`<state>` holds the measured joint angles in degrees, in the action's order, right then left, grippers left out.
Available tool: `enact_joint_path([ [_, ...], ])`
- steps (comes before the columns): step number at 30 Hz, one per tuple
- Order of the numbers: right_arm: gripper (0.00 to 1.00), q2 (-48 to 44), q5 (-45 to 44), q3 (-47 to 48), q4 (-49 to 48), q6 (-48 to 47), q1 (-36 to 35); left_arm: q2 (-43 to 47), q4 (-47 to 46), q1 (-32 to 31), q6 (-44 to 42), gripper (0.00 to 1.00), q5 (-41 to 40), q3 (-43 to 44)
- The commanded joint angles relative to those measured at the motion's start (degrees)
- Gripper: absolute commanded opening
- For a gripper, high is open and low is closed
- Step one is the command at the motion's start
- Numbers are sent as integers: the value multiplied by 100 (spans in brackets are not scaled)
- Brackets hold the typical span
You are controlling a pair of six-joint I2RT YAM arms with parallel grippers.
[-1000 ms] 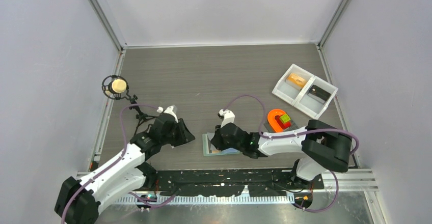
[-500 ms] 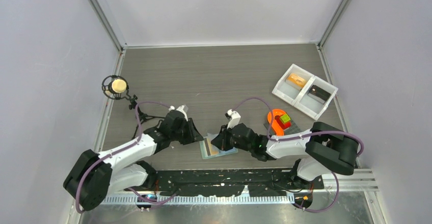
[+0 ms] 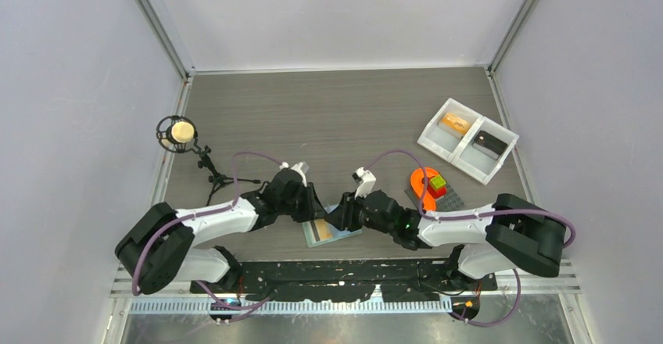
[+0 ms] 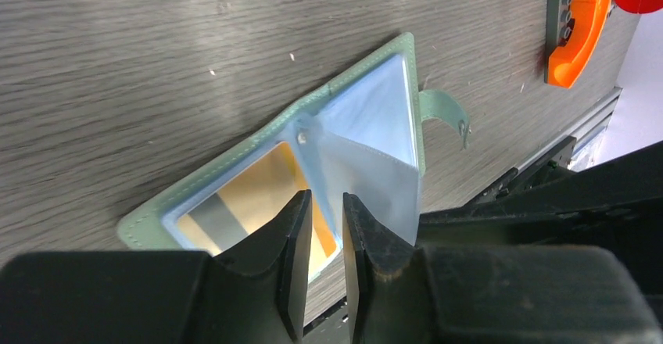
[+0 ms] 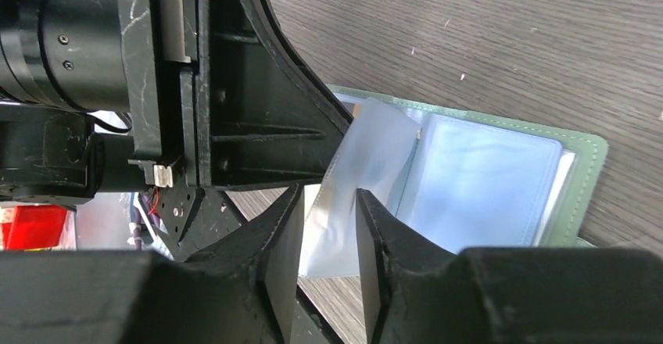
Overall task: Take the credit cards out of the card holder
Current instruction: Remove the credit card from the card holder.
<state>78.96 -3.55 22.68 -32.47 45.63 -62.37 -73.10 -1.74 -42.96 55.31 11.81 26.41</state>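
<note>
The card holder (image 3: 331,233) lies open on the table (image 3: 328,117), well left of the orange S-shaped piece (image 3: 422,186). Since a second ago it has slid slightly farther from that piece, and a gold card (image 4: 250,195) now shows in its outer pocket. The left gripper (image 4: 320,203), which then hung well beyond the holder from the orange piece, has come in over the gold card, its fingers a narrow slit apart with nothing between them. The right gripper (image 5: 328,195), on the side toward the orange piece, has its fingers apart by one raised pale pocket leaf (image 5: 375,148).
</note>
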Motion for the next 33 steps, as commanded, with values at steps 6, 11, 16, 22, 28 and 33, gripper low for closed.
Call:
enact_joint_path([
  [6,46,-1596,-802,79,1620,-178,63,-244,-436,-356,156,23,-6,397],
  [11,48,-2343,-1099,152,2492,-337,61,-597,-565,-489,187,23,60,554],
  [16,39,-2240,-774,104,2171,-394,58,-483,-293,-495,168,23,-126,619],
  [22,29,-1559,-220,318,1789,-445,50,354,557,-283,24,24,-623,487],
  [28,26,-891,84,669,1625,-433,-132,692,642,-134,-78,28,-653,242],
  [33,32,-967,-357,956,2085,-417,-344,204,214,-134,-35,28,-240,276],
])
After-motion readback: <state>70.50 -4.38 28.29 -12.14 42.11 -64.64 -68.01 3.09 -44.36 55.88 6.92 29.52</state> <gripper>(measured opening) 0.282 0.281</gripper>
